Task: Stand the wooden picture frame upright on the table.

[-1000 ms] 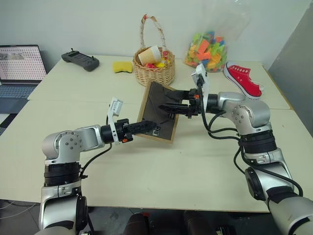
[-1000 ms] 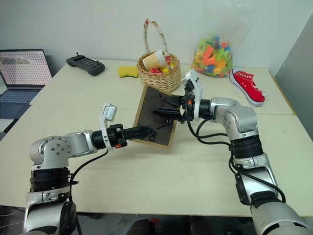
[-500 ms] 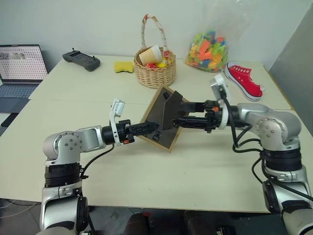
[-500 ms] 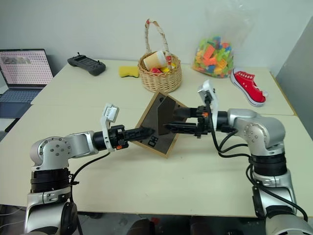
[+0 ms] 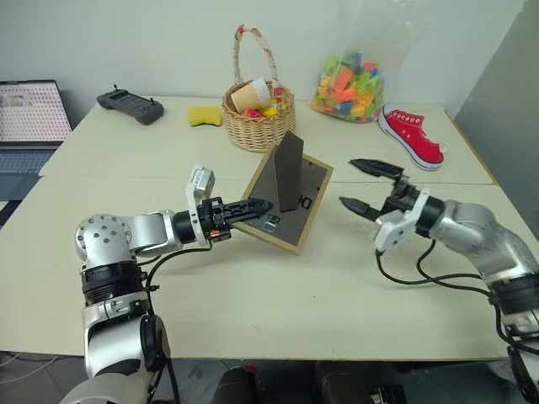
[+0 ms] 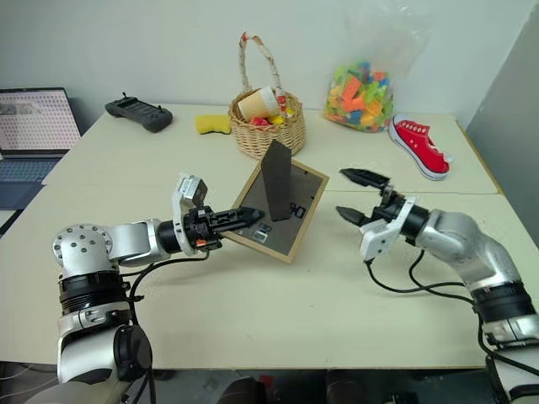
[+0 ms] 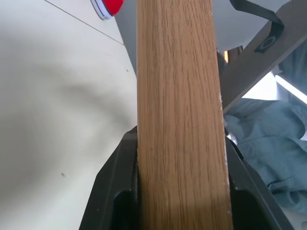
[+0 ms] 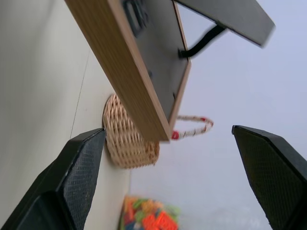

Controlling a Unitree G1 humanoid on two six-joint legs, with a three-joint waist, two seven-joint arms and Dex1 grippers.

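Two pale worktops (image 5: 253, 286) stand edge to edge, a seam running between them. On the far one, largest to smallest: an open laptop (image 5: 29, 118) at the left edge; a clear bag of coloured blocks (image 5: 352, 80) toward the right; a wicker basket (image 5: 257, 126) with a tall handle in the middle, holding a paper cup (image 5: 251, 94) on its side and some bright small items; a red sneaker (image 5: 411, 139) beside the bag; a dark handheld controller (image 5: 129, 104); and a yellow sponge (image 5: 205, 116) just left of the basket. The wooden picture frame (image 5: 286, 215) sits across the seam in front of the basket, tilted with its dark back facing up and toward the camera, its left edge raised well above the worktop. The fold-out stand (image 5: 288, 172) juts up from the back, and metal clips (image 5: 269, 223) show near the lower edge. The left end effector (image 5: 253, 206) is closed on the frame's left light-wood edge; the left wrist view shows the wood strip clamped between the two black fingers (image 7: 115, 191). The right end effector (image 5: 366, 185) hangs well apart to the frame's right, its fingers spread wide and holding nothing. Between the two nothing else lies on the worktop.
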